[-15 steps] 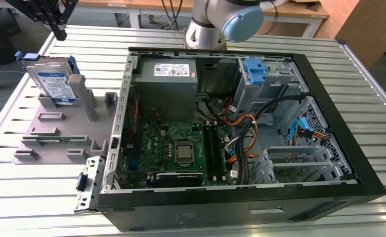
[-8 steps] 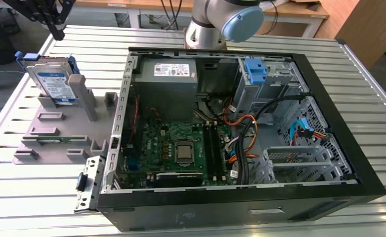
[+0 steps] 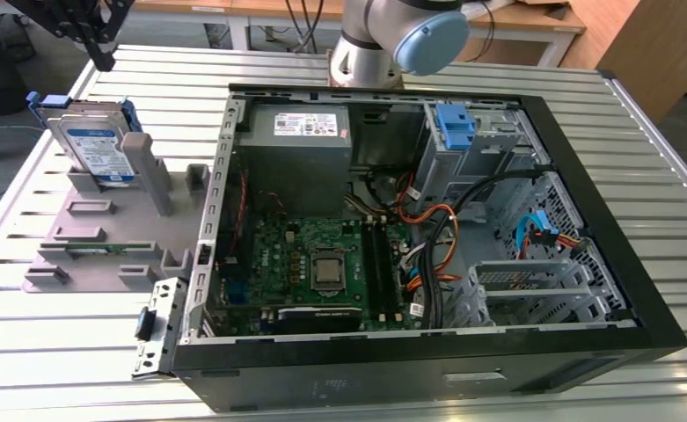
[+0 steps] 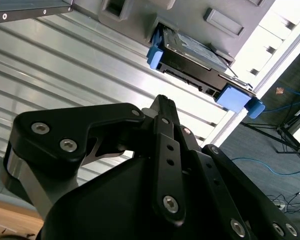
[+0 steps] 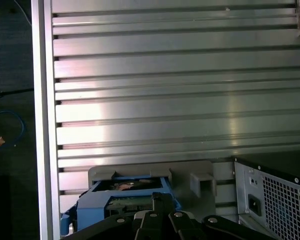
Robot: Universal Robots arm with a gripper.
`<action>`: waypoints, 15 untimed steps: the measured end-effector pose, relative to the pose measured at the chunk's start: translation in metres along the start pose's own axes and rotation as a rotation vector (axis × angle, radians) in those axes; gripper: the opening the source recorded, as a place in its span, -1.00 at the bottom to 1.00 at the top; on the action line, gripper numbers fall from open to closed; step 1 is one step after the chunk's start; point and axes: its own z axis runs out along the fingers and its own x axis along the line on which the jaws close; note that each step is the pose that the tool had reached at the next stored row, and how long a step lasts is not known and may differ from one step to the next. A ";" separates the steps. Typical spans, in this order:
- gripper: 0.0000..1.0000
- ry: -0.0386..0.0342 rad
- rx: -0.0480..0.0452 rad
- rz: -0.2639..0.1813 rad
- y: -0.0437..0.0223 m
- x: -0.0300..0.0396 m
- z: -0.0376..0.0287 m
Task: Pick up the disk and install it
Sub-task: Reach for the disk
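the exterior view shows the disk's (image 3: 94,148) label as it stands on edge in a grey holder (image 3: 97,237) on the table (image 3: 38,369), at the exterior view's left of the open computer case (image 3: 437,352). the second wrist view shows its connector edge instead. the tool (image 4: 163,100) hangs above the disk, clear of it, fingers pressed together and gripping nothing.

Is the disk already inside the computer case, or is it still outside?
Outside. The disk stands on edge in the grey holder, beside the open case.
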 end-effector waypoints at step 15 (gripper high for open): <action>-0.79 -0.0018 0.0176 0.010 -0.0017 0.0211 0.0047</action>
